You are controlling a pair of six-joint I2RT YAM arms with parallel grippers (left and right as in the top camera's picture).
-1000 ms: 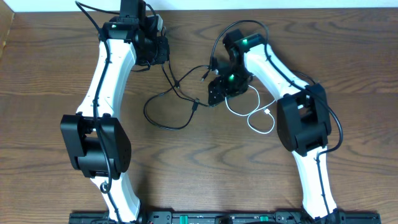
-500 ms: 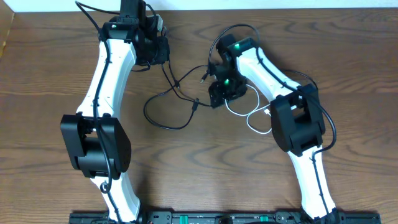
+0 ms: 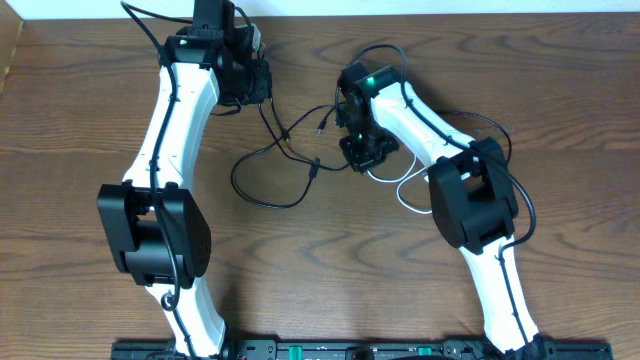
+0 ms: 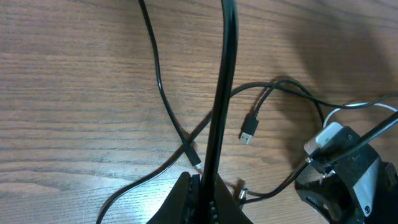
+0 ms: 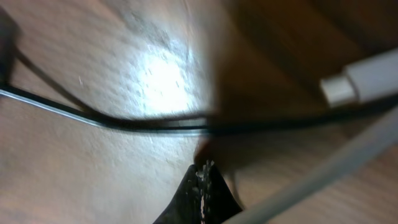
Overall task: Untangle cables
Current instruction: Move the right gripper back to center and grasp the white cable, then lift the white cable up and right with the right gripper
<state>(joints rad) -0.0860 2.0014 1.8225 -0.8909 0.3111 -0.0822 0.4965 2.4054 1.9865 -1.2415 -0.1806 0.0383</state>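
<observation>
Three cables, overhead: two black cables loop mid table [image 3: 80, 150], white cable [image 3: 399, 197] by right claw [image 3: 362, 155]; wide bare wood left.
Left wrist: left claw [image 4: 200, 186] pinches black cable [image 4: 224, 74].
Right wrist: right claw [image 5: 204, 171] closed on white cable, tips just beside black cable [image 5: 137, 124].

Robotics lab, bench-top test rig.
- Plain wood-grain worktop [image 3: 80, 200], filmed from fixed overhead camera.
- Two white-and-black jointed robot arms, left arm [image 3: 175, 130] and right arm [image 3: 470, 190], bases on black mounting rail [image 3: 330, 350] at near edge.
- Green status light [image 3: 372, 80] glowing on right arm, another on left.
- Thick black wires [image 3: 530, 215] routed along arm bodies.
- Pale strip [image 3: 450, 8] beyond far edge, wall or floor unclear.
</observation>
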